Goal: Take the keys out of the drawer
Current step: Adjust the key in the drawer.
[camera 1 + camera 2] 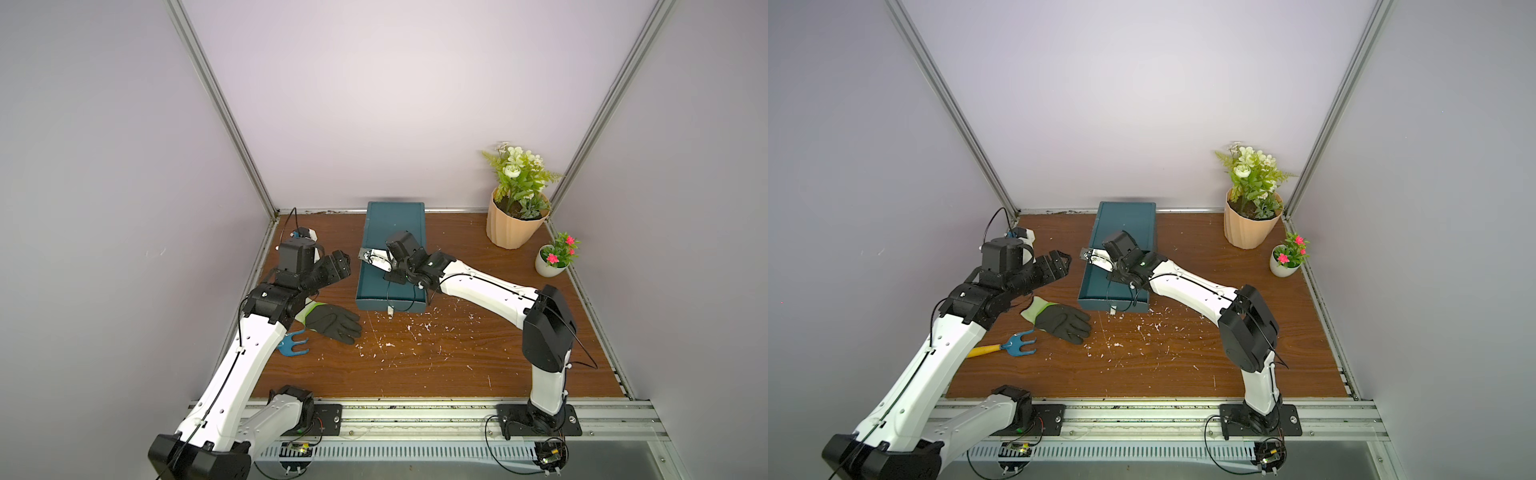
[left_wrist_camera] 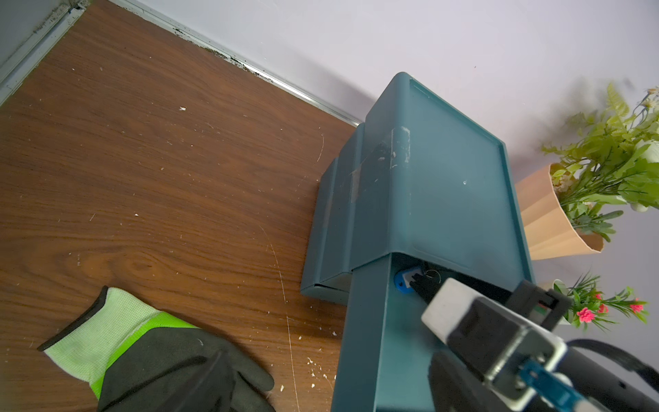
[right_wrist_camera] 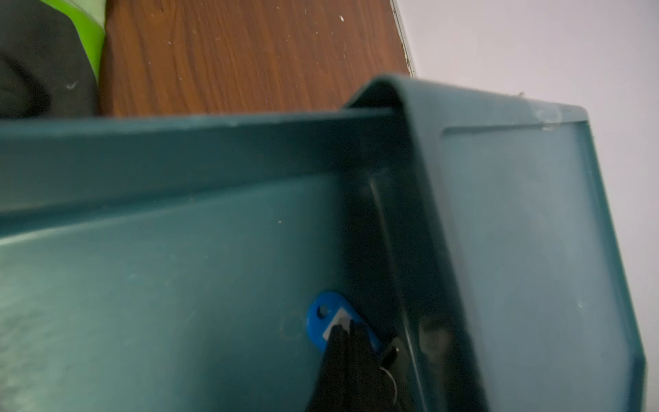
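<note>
In the right wrist view the right gripper (image 3: pixel 344 335) covers much of the blue key tag (image 3: pixel 321 317); the key ring (image 3: pixel 391 387) beside it is blurred. In both top views, at centre, the right arm (image 1: pixel 478 286) hides most of the inside of the drawer (image 1: pixel 374 304).

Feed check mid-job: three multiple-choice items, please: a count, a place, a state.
1. Potted plants on the table: A one; B two; C three.
2. The blue key tag is: A in the open drawer; B on the table; C in a pot.
3. The left claw is: A open, empty; B shut tight; C out of view.
Key: 1B, a tan pot and a white pot; 2A, it lies on the drawer floor; 3A, fingers spread, nothing between.
</note>
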Robot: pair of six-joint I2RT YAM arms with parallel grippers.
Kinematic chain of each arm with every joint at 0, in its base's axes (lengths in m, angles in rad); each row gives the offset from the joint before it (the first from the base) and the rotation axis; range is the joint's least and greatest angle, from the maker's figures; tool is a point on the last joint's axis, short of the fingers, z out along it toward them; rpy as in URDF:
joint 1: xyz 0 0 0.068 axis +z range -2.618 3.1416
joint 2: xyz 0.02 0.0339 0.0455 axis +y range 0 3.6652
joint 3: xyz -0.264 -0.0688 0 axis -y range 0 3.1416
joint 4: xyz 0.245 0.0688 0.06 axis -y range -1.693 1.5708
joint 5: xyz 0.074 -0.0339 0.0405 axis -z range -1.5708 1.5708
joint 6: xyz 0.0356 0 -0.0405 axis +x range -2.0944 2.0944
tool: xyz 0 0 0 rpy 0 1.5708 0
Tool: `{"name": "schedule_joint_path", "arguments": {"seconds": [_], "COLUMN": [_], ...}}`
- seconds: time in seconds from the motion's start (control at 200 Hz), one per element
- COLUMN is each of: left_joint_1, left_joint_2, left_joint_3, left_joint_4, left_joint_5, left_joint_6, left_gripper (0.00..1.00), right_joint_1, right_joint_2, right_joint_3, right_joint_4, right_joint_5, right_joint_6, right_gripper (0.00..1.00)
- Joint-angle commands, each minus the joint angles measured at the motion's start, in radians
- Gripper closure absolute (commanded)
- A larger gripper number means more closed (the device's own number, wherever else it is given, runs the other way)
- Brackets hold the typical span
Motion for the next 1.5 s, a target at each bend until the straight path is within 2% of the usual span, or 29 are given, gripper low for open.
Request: {"name": "schedule_joint_path", "arguments": {"seconds": [0.0,0.325,0.931,1.106,1.316,1.496], "left_joint_1": [0.017,0.017,0.017,0.017,0.017,0.017], "left_joint_2": [-0.011,-0.014,0.009,0.006,0.009,0.023], "left_joint_3": [0.029,0.032,0.049,0.049,0.054,0.063], "left_joint_4": [-0.015,-0.019,-0.007,-0.004,-0.003,0.003], "left_joint_5": [-0.007,-0.018,0.001,0.003,0.014,0.038], "left_joint_6": [0.011,0.018,0.044,0.039,0.04,0.066], "left_gripper": [0.11,0.11,0.11,0.11,0.11,0.11], "right_joint_1": [0.0,-0.006,-0.017,-0.018,-0.021,-0.029], "right_joint_2": [-0.013,-0.001,-0.012,-0.021,-0.034,-0.054], "right_joint_3": [-0.008,0.005,0.092,0.111,0.152,0.16], "right_joint_4": [0.042,-0.007,-0.231,-0.235,-0.216,-0.23], "right_joint_5": [0.024,-0.02,-0.273,-0.289,-0.236,-0.262], "right_joint_6": [0.014,0.02,0.068,0.079,0.096,0.092], "right_gripper": [0.99,1.0,1.0,1.0,1.0,0.9]}}
